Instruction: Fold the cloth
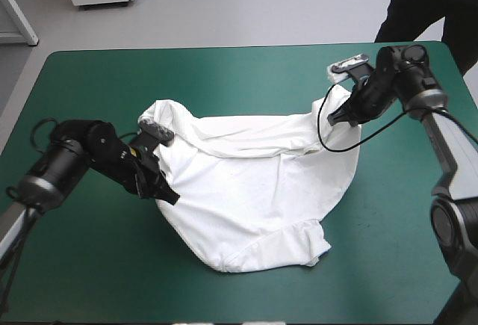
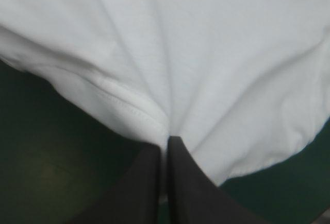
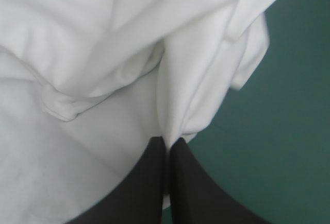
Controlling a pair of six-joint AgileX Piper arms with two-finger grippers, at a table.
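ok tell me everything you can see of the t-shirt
The T-shirt is white, thin soft fabric, short-sleeved, lying partly spread and wrinkled on the teal-green table near its middle. A sleeve with a stitched hem points toward the near edge. The left tool pinches its left edge and the right tool its far right corner, both shut on it.

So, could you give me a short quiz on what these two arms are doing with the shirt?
1. True or false: the left gripper and the right gripper are each shut on the T-shirt.
2. The T-shirt is: A) a neat folded bundle, B) loosely spread and wrinkled on the teal-green table, C) hanging off the table's edge.
3. Which gripper holds the T-shirt nearer the table's far edge?
Key: 1 true; 2 B; 3 the right gripper.
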